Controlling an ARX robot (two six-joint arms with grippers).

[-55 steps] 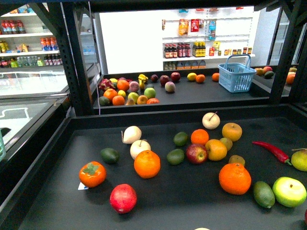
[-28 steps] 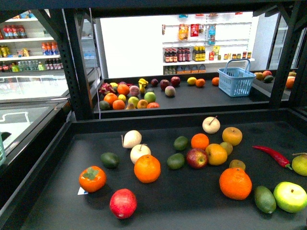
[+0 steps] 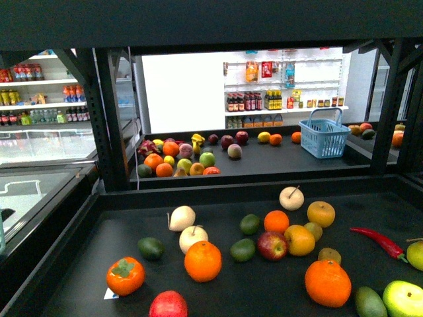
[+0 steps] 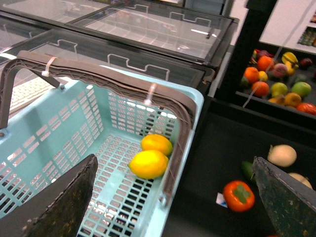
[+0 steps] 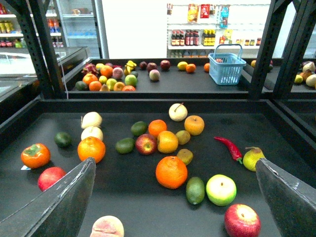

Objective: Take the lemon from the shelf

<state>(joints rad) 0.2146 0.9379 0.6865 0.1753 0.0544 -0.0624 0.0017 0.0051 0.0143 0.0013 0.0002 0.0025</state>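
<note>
The lemon (image 3: 299,240) is a smooth yellow oval lying on the shelf's dark deck (image 3: 225,290), touching a red apple (image 3: 271,245). The right wrist view shows the same lemon (image 5: 167,141) mid-deck, well beyond my right gripper (image 5: 175,202). That gripper hangs open over the near deck (image 5: 128,197) with nothing between its fingers. My left gripper (image 4: 174,197) is open too, above the rim of a light blue basket (image 4: 39,133) beside the shelf (image 4: 212,148). Two yellow oval fruits (image 4: 148,164) lie in that basket. Neither arm shows in the front view.
Around the lemon lie oranges (image 3: 327,282), a golden stemmed fruit (image 3: 320,213), a green lime (image 3: 242,249), a persimmon (image 3: 125,275) and a red chilli (image 3: 380,241). Black uprights (image 3: 112,125) frame the deck. A farther deck holds more fruit and a blue basket (image 3: 324,137). Glass-topped freezers (image 4: 148,24) stand left.
The front view has shifted: a dark beam now fills its top, and the fruits sit lower in the picture. No fruit has moved relative to the others.
</note>
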